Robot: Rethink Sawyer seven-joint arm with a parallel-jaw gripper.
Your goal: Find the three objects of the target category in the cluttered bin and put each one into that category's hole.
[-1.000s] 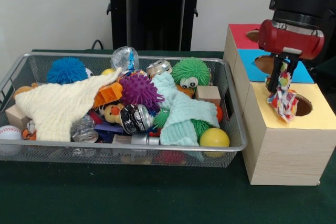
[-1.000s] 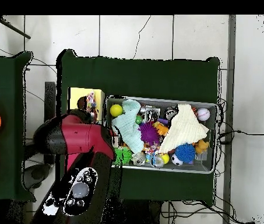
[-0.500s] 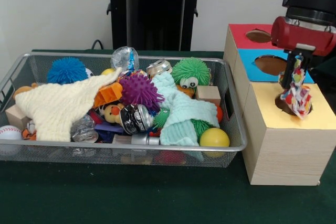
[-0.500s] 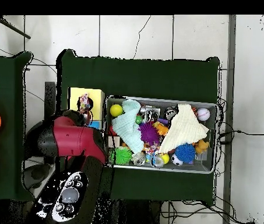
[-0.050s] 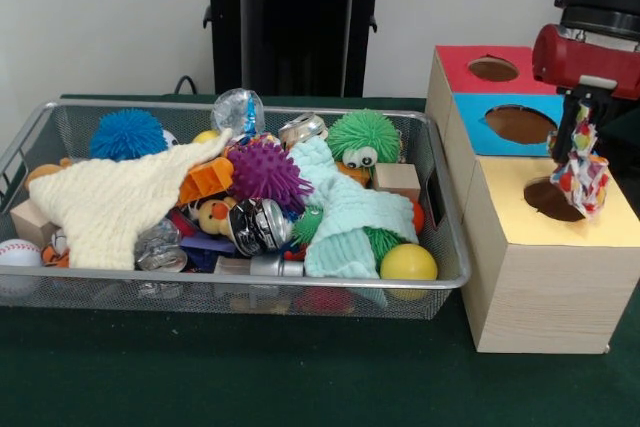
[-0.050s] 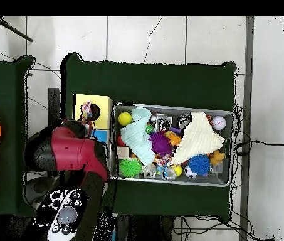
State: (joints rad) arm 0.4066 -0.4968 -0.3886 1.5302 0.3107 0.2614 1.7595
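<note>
You see a plain white wall (image 5: 100,17), pale tiled floor (image 6: 169,37), dark green counter (image 5: 250,377), cables (image 6: 263,143) at its edge.

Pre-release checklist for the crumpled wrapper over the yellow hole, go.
1. Gripper shut on the crumpled wrapper: ok.
2. Wrapper over the yellow hole: not ok, it hangs at the hole's right edge in the front view.
3. Hole unblocked: ok.
4. Wrapper's lower end inside the hole: cannot tell.
5. Wrapper apart from the wire bin: ok.
</note>
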